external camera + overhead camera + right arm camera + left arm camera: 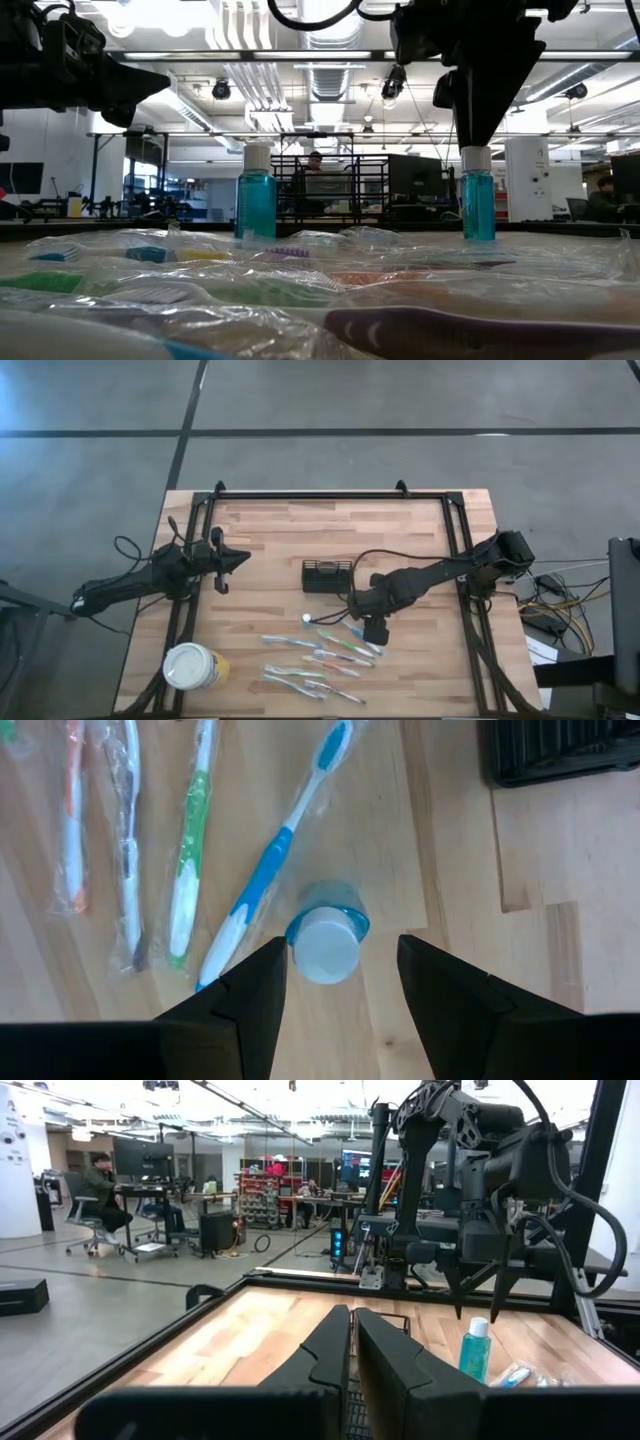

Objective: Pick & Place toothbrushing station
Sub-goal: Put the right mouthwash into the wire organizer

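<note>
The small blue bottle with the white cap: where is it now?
In the high view, the blue bottle stands near table centre, just below the black mesh caddy, beside the toothbrushes, with the open right claw to its right.

I am seeing only a corner of the black mesh caddy (560, 750) in the right wrist view; the frame edge is cutting off the rest. In the low view, blurred wrapped toothbrushes (300, 300) are filling the foreground, hiding the tabletop. The left gripper's fingers (330, 1360) are blocking the caddy in the left wrist view.
</note>
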Action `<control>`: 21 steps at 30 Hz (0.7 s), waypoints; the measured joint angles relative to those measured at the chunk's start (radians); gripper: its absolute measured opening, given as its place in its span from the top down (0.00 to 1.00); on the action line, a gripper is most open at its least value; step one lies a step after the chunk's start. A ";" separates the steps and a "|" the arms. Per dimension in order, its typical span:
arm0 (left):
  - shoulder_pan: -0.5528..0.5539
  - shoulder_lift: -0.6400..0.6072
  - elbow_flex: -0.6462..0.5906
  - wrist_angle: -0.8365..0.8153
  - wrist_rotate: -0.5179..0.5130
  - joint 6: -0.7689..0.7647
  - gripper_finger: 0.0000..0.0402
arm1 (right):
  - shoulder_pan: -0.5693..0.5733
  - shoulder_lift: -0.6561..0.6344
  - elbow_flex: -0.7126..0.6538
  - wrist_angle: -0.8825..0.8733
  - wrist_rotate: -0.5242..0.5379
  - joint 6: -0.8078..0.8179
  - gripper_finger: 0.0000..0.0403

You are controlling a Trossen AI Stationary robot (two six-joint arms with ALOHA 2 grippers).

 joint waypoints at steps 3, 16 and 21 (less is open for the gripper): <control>0.000 0.000 0.000 0.000 0.000 -0.001 0.94 | 0.002 0.000 0.000 0.005 0.000 0.000 0.53; 0.000 0.000 0.000 -0.001 0.000 -0.001 0.94 | 0.002 0.007 -0.002 0.008 0.000 -0.026 0.54; 0.000 0.000 0.000 -0.001 0.000 -0.007 0.94 | 0.006 0.007 -0.011 0.011 -0.003 -0.026 0.56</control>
